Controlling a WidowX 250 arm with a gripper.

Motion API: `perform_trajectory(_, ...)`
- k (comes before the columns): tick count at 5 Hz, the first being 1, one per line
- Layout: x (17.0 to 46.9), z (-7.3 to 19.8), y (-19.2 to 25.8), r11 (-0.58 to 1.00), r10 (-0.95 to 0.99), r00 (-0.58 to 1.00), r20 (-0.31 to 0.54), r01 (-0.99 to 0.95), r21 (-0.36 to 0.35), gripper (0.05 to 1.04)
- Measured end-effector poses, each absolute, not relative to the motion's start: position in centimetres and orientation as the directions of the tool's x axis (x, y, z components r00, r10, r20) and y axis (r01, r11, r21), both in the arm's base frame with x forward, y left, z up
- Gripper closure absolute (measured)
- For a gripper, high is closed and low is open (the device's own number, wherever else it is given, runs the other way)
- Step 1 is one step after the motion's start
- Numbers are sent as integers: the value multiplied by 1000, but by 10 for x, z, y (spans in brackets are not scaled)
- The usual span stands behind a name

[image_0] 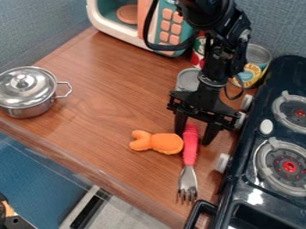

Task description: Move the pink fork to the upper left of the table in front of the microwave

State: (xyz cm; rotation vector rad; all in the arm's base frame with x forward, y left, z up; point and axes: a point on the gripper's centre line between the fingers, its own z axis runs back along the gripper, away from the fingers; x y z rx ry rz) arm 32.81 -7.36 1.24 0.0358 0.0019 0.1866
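Observation:
The gripper [194, 136] hangs over the right part of the wooden table, its fingers apart on either side of the pink fork's handle end. The pink fork [190, 150] lies with its handle toward the back and its metal tines toward the table's front edge. Whether a finger touches the handle, I cannot tell. At the back left, the toy microwave [167, 29] stands partly behind the arm, with wooden table [95, 58] in front of it.
An orange plush toy [158, 142] lies just left of the fork. A silver lidded pot [27, 91] stands at the far left. Cans [254, 67] and a grey-lidded container [188, 80] are behind the gripper. The black stove [281, 147] borders the right side.

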Motion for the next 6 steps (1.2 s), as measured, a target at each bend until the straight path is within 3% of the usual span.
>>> perform_trajectory(1,327,13,-73,980,196,981,0,-196,36,660)
perform_trajectory(3,325,22,-60,978,207,978,13,-208,25,672)
perform_trajectory(4,330,37,-51,969,248,968,28,-247,-21,672)
perform_trajectory(5,335,57,-38,959,278,958,69,-273,-74,672)
perform_trajectory(6,340,80,-27,967,253,956,149,-244,-79,672)
